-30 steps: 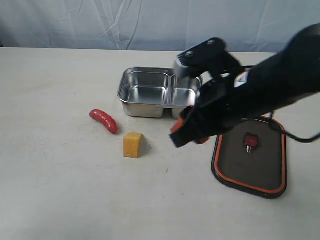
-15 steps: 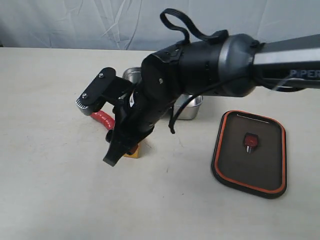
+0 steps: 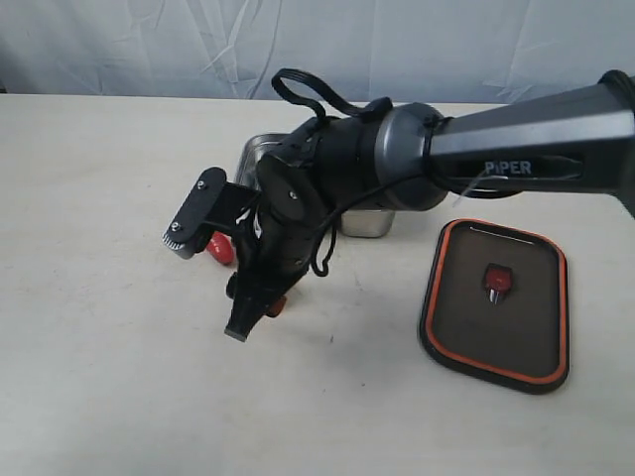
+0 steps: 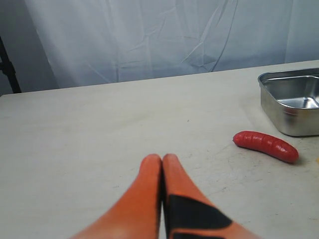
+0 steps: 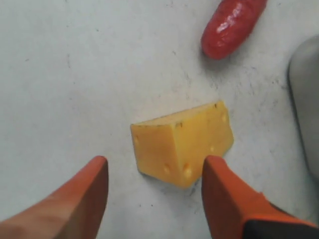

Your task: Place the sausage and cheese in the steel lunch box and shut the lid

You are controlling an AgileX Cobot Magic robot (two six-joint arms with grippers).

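- Nothing packed yet: yellow cheese wedge (image 5: 182, 144) and glossy red sausage (image 4: 265, 146) on desk (image 3: 119, 377); dark orange-rimmed lid (image 3: 493, 342) off, at 4 o'clock of shiny steel lunch box (image 4: 289, 117).
- Right hand (image 5: 154, 167) apart, straddling cheese, not clamped; left hand (image 4: 162, 159) pressed together, empty.

Cream tabletop (image 3: 99, 377), creased pale backdrop cloth (image 3: 149, 40) behind it

The tool (image 4: 162, 159), tips together, hangs above the bench (image 4: 99, 134); beyond it, to one side, the sausage (image 4: 265, 146) lies near the steel lunch box (image 4: 291, 118).
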